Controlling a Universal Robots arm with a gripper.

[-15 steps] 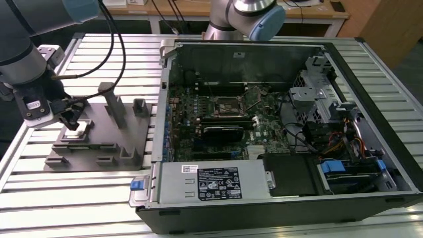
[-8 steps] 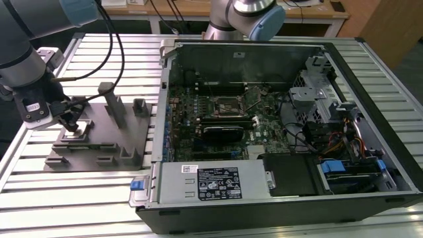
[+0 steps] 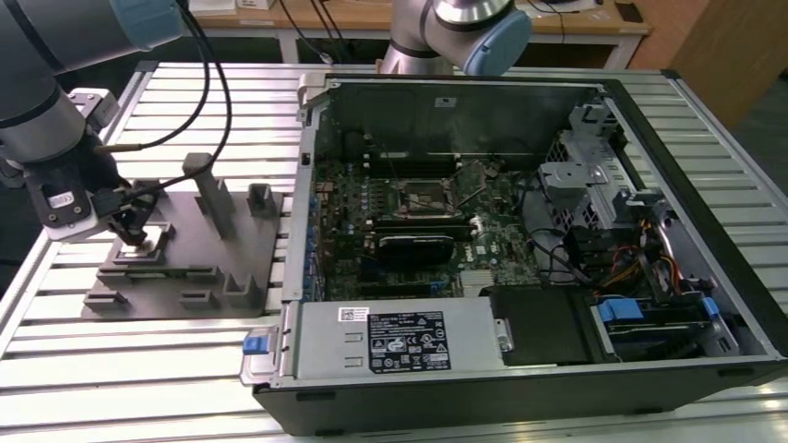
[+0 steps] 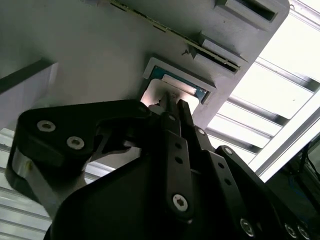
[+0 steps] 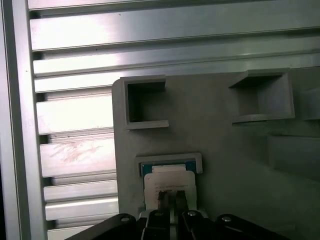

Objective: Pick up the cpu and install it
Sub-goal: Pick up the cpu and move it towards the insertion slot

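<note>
The cpu [image 5: 170,181], a small silvery-white square, lies flat in a raised grey nest on the grey fixture plate [image 5: 225,150], with a blue-green edge showing at its far side. In both wrist views my gripper [image 5: 170,196] sits directly over it, its two thin fingers drawn together and their tips at the middle of the cpu's [image 4: 166,90] top. Whether the tips touch it I cannot tell. In the exterior view my gripper [image 3: 133,238] hangs low over the fixture plate [image 3: 185,277] at that view's left. The motherboard's black socket frame [image 3: 429,196] lies inside the open computer case.
The open computer case [image 3: 518,388] fills the exterior view's right, with its wall beside the fixture plate. Grey blocks and posts [image 3: 209,194] stand up from the plate. Cables [image 3: 209,101] run from the arm. A slatted aluminium table [image 3: 148,369] lies underneath.
</note>
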